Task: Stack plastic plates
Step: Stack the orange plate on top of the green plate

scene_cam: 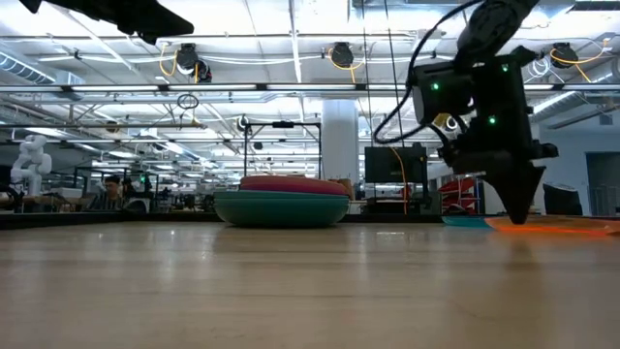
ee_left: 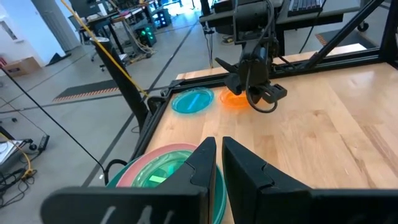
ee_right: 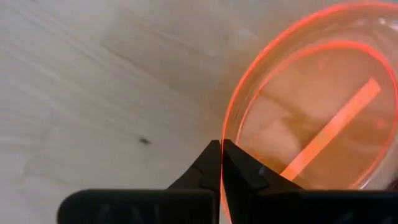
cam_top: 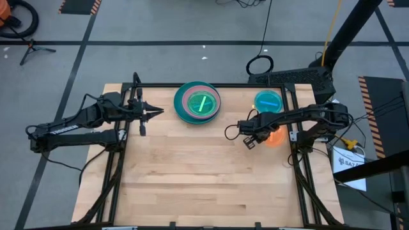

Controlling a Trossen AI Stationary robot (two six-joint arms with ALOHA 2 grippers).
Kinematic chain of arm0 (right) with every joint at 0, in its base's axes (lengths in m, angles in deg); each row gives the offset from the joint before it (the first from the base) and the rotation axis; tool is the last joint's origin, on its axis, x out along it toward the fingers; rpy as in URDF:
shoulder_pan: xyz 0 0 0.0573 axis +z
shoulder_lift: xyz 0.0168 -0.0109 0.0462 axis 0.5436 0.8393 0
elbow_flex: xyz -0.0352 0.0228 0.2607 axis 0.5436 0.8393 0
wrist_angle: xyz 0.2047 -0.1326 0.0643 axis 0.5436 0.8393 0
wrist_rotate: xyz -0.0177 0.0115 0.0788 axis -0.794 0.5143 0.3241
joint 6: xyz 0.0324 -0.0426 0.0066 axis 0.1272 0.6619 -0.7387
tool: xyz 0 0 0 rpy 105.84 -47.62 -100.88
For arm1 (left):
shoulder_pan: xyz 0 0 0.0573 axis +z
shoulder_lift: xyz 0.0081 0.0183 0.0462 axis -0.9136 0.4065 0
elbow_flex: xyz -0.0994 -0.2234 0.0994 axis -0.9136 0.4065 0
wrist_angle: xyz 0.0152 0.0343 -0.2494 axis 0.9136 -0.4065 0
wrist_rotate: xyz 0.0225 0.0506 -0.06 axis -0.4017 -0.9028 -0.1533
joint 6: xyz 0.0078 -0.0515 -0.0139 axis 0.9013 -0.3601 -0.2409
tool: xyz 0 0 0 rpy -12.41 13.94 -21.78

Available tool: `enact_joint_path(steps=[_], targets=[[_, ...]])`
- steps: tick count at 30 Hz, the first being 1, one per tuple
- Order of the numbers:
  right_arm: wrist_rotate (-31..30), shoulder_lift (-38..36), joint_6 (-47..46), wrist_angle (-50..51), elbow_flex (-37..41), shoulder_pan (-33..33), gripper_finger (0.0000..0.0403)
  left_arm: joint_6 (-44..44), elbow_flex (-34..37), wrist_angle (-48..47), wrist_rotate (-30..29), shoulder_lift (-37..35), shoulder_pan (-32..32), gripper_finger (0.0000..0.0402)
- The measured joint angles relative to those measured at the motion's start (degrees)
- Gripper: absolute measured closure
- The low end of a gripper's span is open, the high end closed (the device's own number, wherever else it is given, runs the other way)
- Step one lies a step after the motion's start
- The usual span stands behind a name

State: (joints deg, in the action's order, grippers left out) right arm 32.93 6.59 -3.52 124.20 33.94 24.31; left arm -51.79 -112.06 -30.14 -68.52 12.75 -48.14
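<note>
Up close, right pincer (ee_right: 222, 163) pinches orange plate (ee_right: 323, 118) rim, hidden overhead

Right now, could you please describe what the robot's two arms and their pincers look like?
Both arms are dark, nearly black, built of slim jointed segments. The left arm carries pale lettering along its side, too small to read. A black cable loops off the right arm near its wrist, where small green lights glow. The left pincer and right pincer each have two dark wedge-shaped fingers.
</note>
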Motion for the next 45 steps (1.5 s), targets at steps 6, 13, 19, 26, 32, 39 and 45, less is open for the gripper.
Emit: enact_joint_path(steps=[6,13,19,26,32,39,45], targets=[[-0.07,0.00,3.30,3.78,-6.53,0.07,0.0401,0.07,0.00,0.11,0.00,0.00,0.01,0.0366],[-4.55,0.00,9.12,4.84,-15.93,0.78,0.0402,0.04,0.00,0.13,0.00,0.00,0.02,0.0366],[-10.29,0.00,19.01,3.27,-23.39,2.44,0.0402,0.07,0.00,0.39,0.00,0.00,0.04,0.0366],[-10.82,0.53,38.48,-8.16,-26.34,2.76,0.0402,0.04,0.00,1.09,0.00,0.00,0.04,0.0366],[-10.93,2.98,51.26,-18.78,-26.47,2.36,0.0403,0.22,0.00,1.96,0.00,-0.02,0.02,0.0366],[-12.63,12.99,60.14,-15.54,-36.84,1.84,0.0403,0.92,0.00,2.58,0.00,0.00,0.01,0.0366],[-12.54,21.73,66.26,-8.90,-46.98,1.06,0.0403,1.18,0.00,2.55,0.00,0.00,0.02,0.0366]])
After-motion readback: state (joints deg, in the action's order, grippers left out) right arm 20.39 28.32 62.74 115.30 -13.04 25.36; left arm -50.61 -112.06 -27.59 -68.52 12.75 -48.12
